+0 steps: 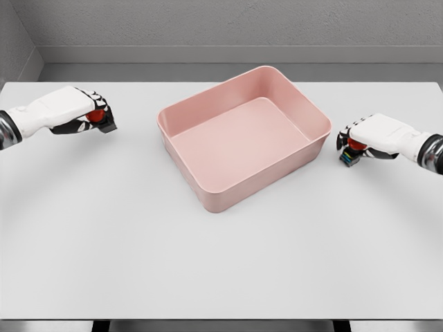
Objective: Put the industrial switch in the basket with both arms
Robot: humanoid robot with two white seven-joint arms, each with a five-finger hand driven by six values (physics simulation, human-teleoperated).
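Counter fills the view, white and wide, running from the near edge to a grey wall at the far side. Near its middle, slightly toward the far side, sits the pink basket, turned at an angle so 1 corner points near-left; it holds nothing.

2 hands flank it, only the left well apart from its walls. The left hand lies at the far left, fingers curled over a small dark switch with a red part showing under them. The right hand sits at the right, just beside the basket's right corner, fingers clamped on a second switch, dark with a red part and coloured marks at its lower end. Whether either switch is lifted or rests on the counter cannot be told.

From each hand the basket lies inward: rightward for the left, leftward for the right. The right hand looks nearer the rim, so its carry should be shorter; both must likely clear the wall before letting go.
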